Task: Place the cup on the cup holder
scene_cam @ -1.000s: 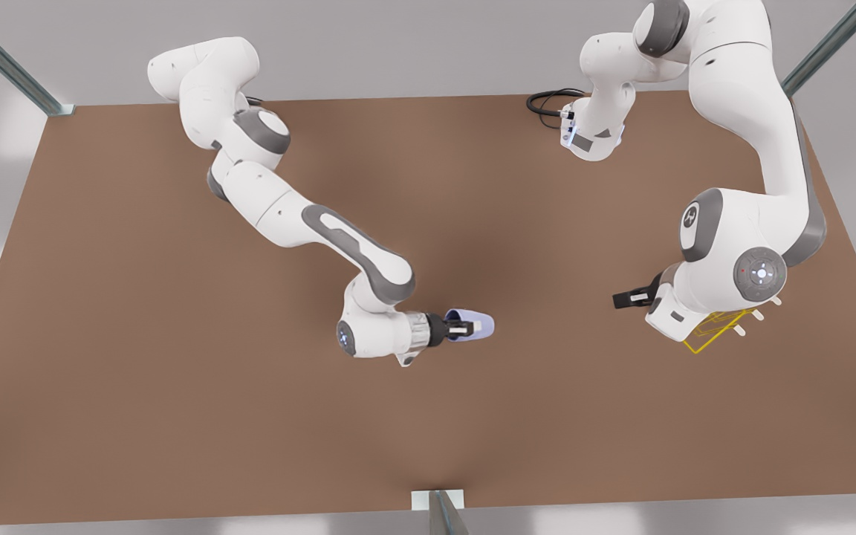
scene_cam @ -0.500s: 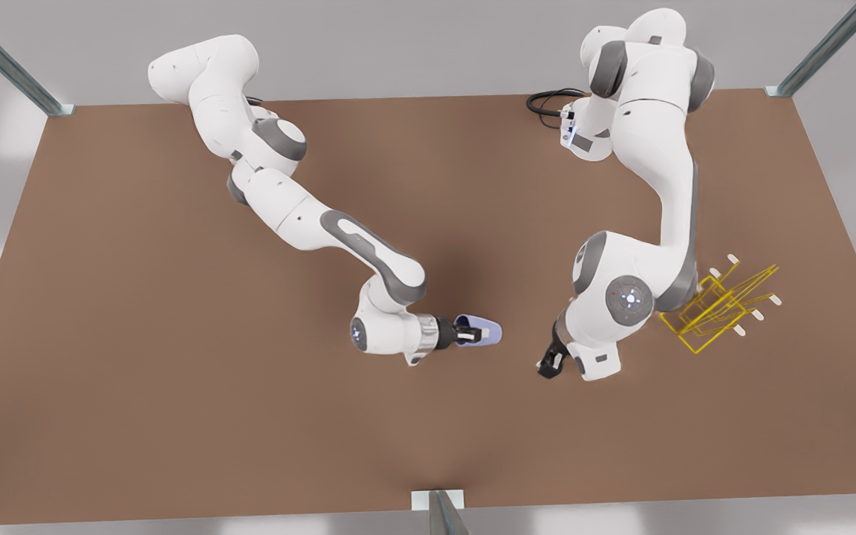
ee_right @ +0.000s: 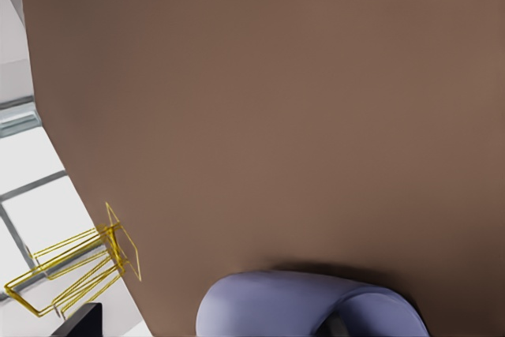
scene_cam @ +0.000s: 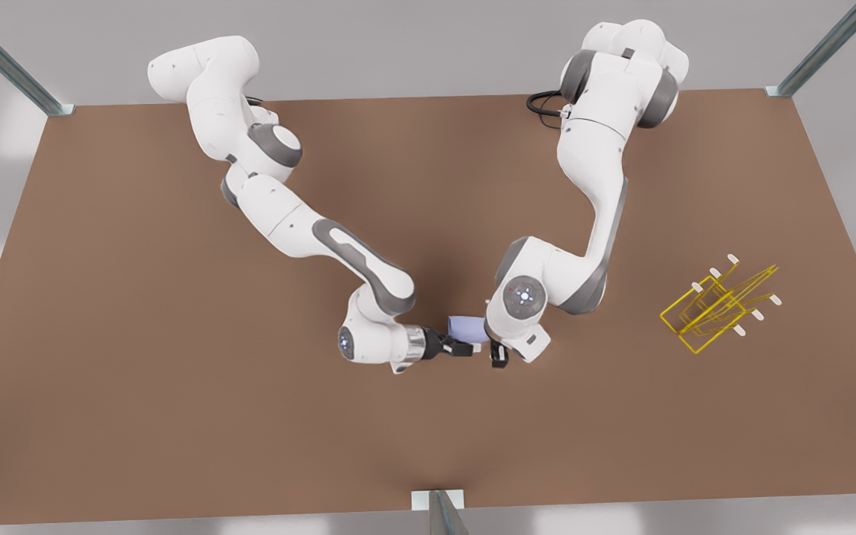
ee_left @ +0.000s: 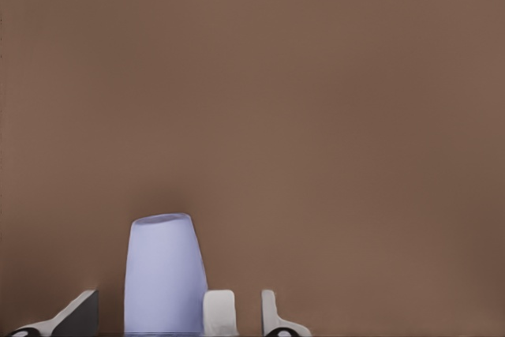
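Cup [scene_cam: 465, 326]: lavender-blue, lying on its side near the middle of the table [scene_cam: 175, 386], between the two grippers. In the left wrist view its narrow closed end points away from the camera.
Right gripper [scene_cam: 459, 347]: on the arm at the front view's left, stretched out level toward the front view's right, with its tip at the cup's wide end.
Right jaws: pinching the cup at its rim. In the right wrist view the cup lies close under the camera and a dark tip sits in its mouth.
Left gripper [scene_cam: 499, 358]: on the arm at the front view's right, wrist bent down over the table, at the cup on the side toward the holder.
Left jaws: spread apart. The cup lies between this gripper's fingers.
Holder [scene_cam: 718, 308]: yellow wire rack with white-tipped pegs, standing on the table at the front view's right, well apart from the cup and both grippers.
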Available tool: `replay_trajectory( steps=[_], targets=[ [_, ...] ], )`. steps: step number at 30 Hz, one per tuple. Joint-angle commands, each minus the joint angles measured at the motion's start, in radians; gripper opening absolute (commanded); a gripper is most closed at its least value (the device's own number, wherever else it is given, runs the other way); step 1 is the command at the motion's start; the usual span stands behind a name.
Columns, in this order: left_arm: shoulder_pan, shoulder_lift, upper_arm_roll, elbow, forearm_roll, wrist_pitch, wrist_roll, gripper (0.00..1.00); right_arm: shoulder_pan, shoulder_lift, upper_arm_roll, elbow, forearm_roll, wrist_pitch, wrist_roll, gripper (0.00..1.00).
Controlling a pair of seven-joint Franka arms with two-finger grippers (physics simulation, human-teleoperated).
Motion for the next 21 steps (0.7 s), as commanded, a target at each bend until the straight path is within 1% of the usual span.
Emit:
replay_trajectory(
  steps=[1, 4, 5, 6, 7, 10, 12, 13, 15, 16, 17, 18, 19, 20, 21],
  targets=[
    [-0.014, 0.003, 0.000, -0.002, 0.004, 0.005, -0.382, 1.00, -0.006, -0.002, 0.001, -0.001, -0.007, -0.012, 0.020, 1.00],
    [-0.021, 0.025, 0.000, -0.011, 0.002, 0.008, -0.376, 1.00, -0.038, -0.008, 0.012, -0.030, -0.017, -0.023, 0.020, 1.00],
    [-0.022, 0.035, 0.000, -0.011, 0.001, 0.008, -0.378, 1.00, -0.064, -0.010, 0.043, -0.050, -0.050, -0.026, 0.020, 1.00],
    [-0.021, 0.040, 0.000, -0.013, 0.002, 0.036, -0.378, 1.00, -0.122, -0.011, 0.112, -0.102, -0.123, -0.026, 0.024, 1.00],
    [-0.022, 0.051, 0.000, -0.014, 0.004, 0.040, -0.374, 1.00, -0.173, -0.017, 0.156, -0.153, -0.168, -0.026, 0.031, 1.00],
    [-0.050, 0.068, 0.000, -0.023, 0.028, 0.051, -0.371, 1.00, -0.308, -0.071, 0.236, -0.305, -0.225, -0.035, 0.034, 1.00],
    [-0.062, 0.075, 0.002, -0.034, 0.031, 0.066, -0.358, 1.00, -0.409, -0.143, 0.250, -0.423, -0.232, -0.059, 0.033, 1.00],
    [-0.065, 0.088, 0.000, -0.034, 0.054, 0.066, -0.358, 1.00, -0.492, -0.187, 0.270, -0.512, -0.246, -0.079, 0.022, 1.00],
    [-0.065, 0.095, 0.000, -0.034, 0.056, 0.066, -0.358, 1.00, -0.673, -0.341, 0.271, -0.685, -0.263, -0.151, 0.019, 1.00],
    [-0.062, 0.095, 0.000, -0.031, 0.053, 0.066, -0.358, 1.00, -0.748, -0.422, 0.258, -0.730, -0.284, -0.214, 0.011, 1.00],
    [-0.054, 0.095, 0.000, -0.027, 0.050, 0.066, -0.361, 1.00, -0.814, -0.497, 0.233, -0.756, -0.364, -0.306, -0.064, 1.00],
    [-0.045, 0.095, 0.002, -0.026, 0.048, 0.066, -0.364, 1.00, -0.811, -0.632, 0.138, -0.761, -0.425, -0.407, -0.134, 1.00],
    [-0.045, 0.095, 0.002, -0.031, 0.050, 0.066, -0.364, 1.00, -0.794, -0.733, 0.055, -0.785, -0.487, -0.426, -0.233, 1.00],
    [-0.045, 0.101, 0.002, -0.031, 0.050, 0.066, -0.364, 1.00, -0.727, -0.852, -0.061, -0.823, -0.510, -0.427, -0.315, 1.00],
    [-0.045, 0.107, 0.002, -0.031, 0.051, 0.072, -0.362, 1.00, -0.593, -0.945, -0.239, -0.827, -0.534, -0.458, -0.361, 1.00]
  ],
)
